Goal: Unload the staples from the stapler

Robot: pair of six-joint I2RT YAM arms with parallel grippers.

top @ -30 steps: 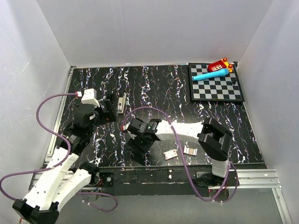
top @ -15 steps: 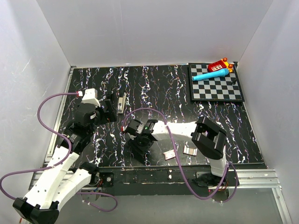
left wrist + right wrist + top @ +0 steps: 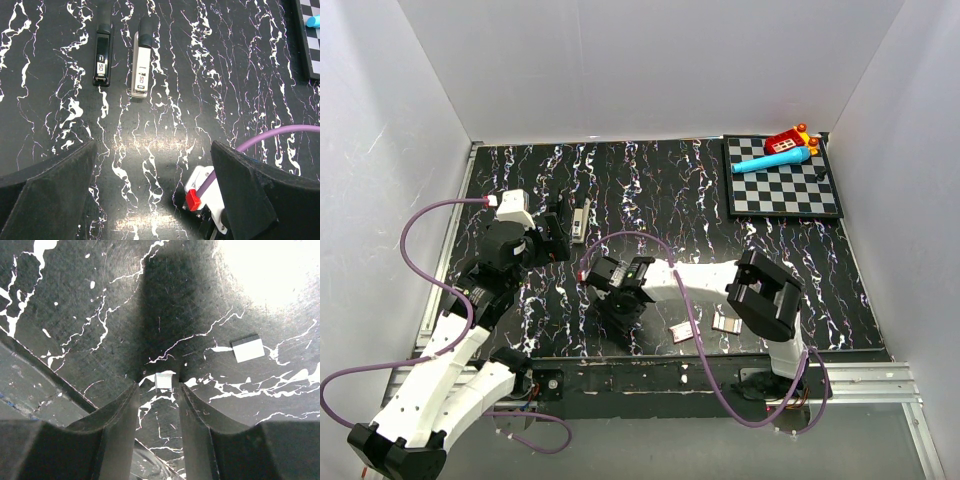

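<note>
The stapler (image 3: 141, 59), grey-silver with a darker far end, lies flat on the black marbled table (image 3: 210, 75); a slim black piece (image 3: 102, 55) lies parallel to its left. In the top view the stapler (image 3: 580, 220) sits just right of my left gripper (image 3: 556, 236). The left gripper (image 3: 152, 195) is open wide and holds nothing. My right gripper (image 3: 620, 316) points down at the table near the front edge. A tiny silver block of staples (image 3: 164, 380) stands between the fingertips of the right gripper (image 3: 156, 385), with narrow gaps on both sides.
A pale flat strip (image 3: 248, 348) lies right of the right fingers. A red-and-white flat box (image 3: 684, 331) and a silver piece (image 3: 727, 322) lie near the front edge. A chessboard (image 3: 782, 195) at the back right carries a blue toy (image 3: 770, 160) and a red toy (image 3: 786, 140).
The right gripper's jaws have narrowed, and the right arm has shifted slightly left. The left arm and the stapler have not moved.
</note>
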